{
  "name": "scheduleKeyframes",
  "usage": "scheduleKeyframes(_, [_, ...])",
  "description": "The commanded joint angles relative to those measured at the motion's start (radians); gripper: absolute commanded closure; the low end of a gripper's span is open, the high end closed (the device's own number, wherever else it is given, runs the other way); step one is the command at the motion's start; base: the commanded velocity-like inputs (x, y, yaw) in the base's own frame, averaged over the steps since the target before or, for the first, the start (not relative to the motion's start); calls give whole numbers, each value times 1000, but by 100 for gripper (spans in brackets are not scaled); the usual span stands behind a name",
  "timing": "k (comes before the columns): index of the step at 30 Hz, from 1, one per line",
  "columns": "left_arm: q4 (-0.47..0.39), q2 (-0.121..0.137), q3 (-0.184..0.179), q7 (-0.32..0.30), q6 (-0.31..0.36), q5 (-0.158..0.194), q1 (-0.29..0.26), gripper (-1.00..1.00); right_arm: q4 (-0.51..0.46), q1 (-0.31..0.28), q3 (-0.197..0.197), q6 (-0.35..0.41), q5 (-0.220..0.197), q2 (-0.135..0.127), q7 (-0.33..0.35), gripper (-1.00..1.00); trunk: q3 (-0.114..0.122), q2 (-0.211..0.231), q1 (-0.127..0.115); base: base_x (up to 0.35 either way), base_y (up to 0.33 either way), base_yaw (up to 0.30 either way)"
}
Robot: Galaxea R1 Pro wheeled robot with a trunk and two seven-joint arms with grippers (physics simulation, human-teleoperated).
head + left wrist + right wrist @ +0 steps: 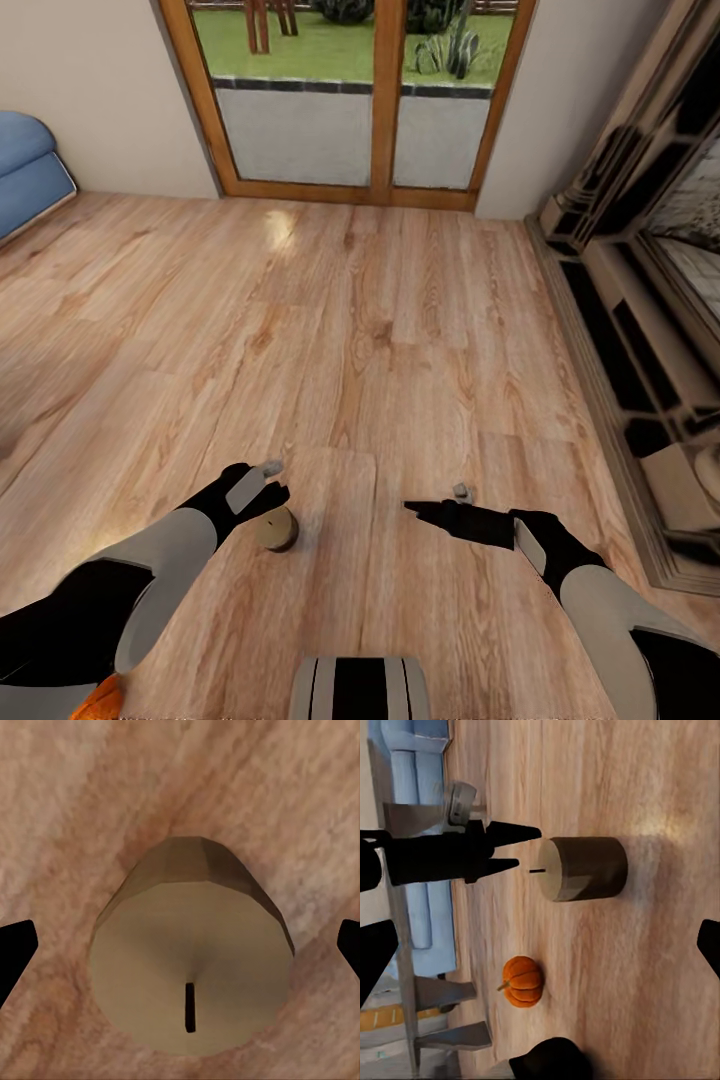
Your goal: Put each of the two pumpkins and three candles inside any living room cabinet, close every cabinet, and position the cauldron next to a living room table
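A tan candle (276, 528) stands upright on the light wood floor (380, 330), close in front of the robot. The left claw (262, 490) hangs right above the candle, pointing down at it. In the left wrist view the candle's (191, 971) flat top with its small dark wick sits between the two black finger tips (15, 949), which are far apart at the edges of the picture and not touching it, so the left claw is wide. The right wrist view shows the same candle (583, 868) from the side, with the left claw (521, 847) just above its top, the tips near the wick but clear of the candle. In that view a small orange pumpkin (522, 981) sits on the floor near the candle, and the blue sofa (424, 832) is behind them. The right claw (425, 509) is held out flat over the bare floor, well apart from the candle, pointing toward the left arm. Its own finger tips (375, 960) sit far apart at the edges of the right wrist view, so it is wide too and holds nothing. A glass door (345, 95) with a wooden frame is at the far wall, and the fireplace (650, 330) is on the right.
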Motion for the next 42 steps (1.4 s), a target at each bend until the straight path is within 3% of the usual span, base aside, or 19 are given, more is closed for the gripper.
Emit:
scheduleKeyframes(1, [0,0,0,0,0,0,0,-100,0,0,0,0,0,-5,22,-100,-4,0,0,0,0,0])
scheduleKeyframes(3, [0,-7,0,0,0,0,0,-100,0,0,0,0,0,-42,131,-100,-12,-1,1,0,0,0])
scheduleKeyframes(6, [0,-12,0,0,0,0,0,-100,0,0,0,1,-1,-50,153,-100,-23,-1,3,0,0,0])
scheduleKeyframes(19, [-1,-12,0,-2,1,0,0,-100,2,1,0,0,-3,-51,157,-100,-31,-2,4,0,0,0])
scheduleKeyframes(29, [-3,-11,1,-2,1,0,0,-100,2,2,0,0,-3,-49,155,-100,-70,-4,8,0,0,0])
scheduleKeyframes(34, [-7,-5,3,-2,0,0,0,-100,2,2,0,0,-2,-49,155,-100,-70,-4,8,0,0,0])
scheduleKeyframes(35, [-7,-5,3,-2,0,0,0,100,2,2,0,0,-3,-49,155,-100,-70,-4,8,0,0,0])
scheduleKeyframes(42, [-6,0,4,-1,0,1,0,100,2,2,0,0,-2,-49,155,-100,-70,-4,8,0,0,0])
